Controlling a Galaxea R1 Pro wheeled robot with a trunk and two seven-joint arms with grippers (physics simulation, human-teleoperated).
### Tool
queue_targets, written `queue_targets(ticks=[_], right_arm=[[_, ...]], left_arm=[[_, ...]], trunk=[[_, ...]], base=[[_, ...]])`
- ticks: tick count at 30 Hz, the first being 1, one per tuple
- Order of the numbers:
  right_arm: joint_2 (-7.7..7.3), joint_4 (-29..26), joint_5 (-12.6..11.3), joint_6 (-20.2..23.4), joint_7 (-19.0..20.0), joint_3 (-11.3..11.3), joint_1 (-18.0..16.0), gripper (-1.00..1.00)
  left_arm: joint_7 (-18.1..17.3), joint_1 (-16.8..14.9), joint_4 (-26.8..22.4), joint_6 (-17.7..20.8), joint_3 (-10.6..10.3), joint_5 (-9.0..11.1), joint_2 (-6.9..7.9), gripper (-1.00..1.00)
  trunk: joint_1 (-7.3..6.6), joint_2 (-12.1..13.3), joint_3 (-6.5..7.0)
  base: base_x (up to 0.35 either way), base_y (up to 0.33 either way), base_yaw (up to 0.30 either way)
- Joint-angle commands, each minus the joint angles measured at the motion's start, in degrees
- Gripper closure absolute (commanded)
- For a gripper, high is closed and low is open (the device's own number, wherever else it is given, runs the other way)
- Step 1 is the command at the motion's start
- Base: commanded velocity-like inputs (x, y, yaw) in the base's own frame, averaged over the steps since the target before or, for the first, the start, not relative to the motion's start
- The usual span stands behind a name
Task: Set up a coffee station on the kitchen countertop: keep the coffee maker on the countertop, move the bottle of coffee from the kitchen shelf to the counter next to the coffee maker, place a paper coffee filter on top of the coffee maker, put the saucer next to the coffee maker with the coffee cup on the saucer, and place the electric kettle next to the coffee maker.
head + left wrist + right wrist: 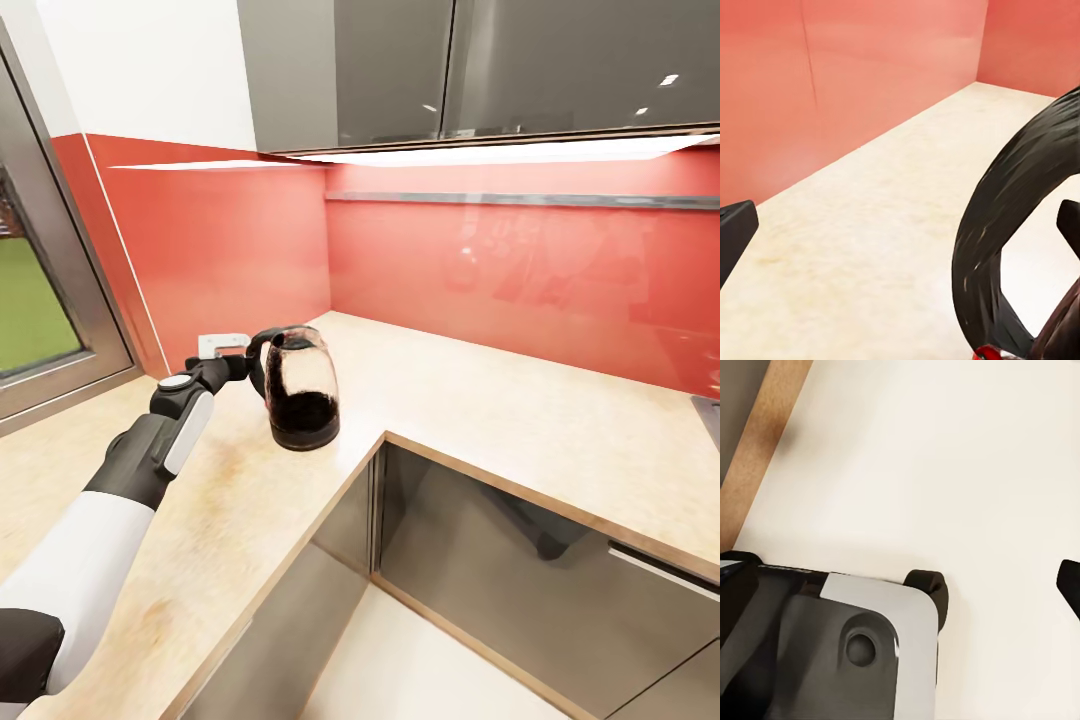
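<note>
The electric kettle [300, 390], dark-tinted glass on a black base, stands on the kitchen countertop [500, 400] near its inner corner edge. My left gripper [246, 366] reaches it from the left and is open around the black handle [997, 225]. The handle lies between the two fingers, closer to one finger [1069, 225], and the other finger [735, 234] is far off it. The kettle's red switch [986, 352] peeks in below. My right gripper [904, 581] is open and empty above the robot's base [847, 645]. The kitchen shelf [520, 200] runs along the red wall. Coffee maker, bottle of coffee, filter, saucer and cup are out of view.
The white piece beside the kettle is part of my left gripper's wrist. Red backsplash encloses the counter corner, with grey wall cabinets [450, 70] overhead. A window [40, 300] is at left. Grey cabinet fronts [480, 560] stand below, and a dark hob edge [708, 415] shows at right.
</note>
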Motion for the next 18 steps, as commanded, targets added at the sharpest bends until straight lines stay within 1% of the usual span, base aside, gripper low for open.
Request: queue_targets(ticks=[1,8,18], right_arm=[[0.01,0.2,-0.5,-0.4,0.2,0.5,-0.1,-1.00],[0.01,0.2,-0.5,-0.4,0.2,0.5,-0.1,-1.00],[0.01,0.2,-0.5,-0.4,0.2,0.5,-0.1,-1.00]], left_arm=[[0.6,-0.1,-0.1,0.2,-0.2,0.6,0.09,-1.00],[0.6,0.0,-0.1,0.2,-0.2,0.6,0.09,-1.00],[0.6,0.0,-0.1,0.2,-0.3,0.6,0.09,-1.00]], trunk=[[0.00,0.0,-0.06],[0.00,0.0,-0.06],[0.00,0.0,-0.06]], base=[[0.001,0.000,0.000],[0.061,0.000,0.000],[0.007,0.000,0.000]])
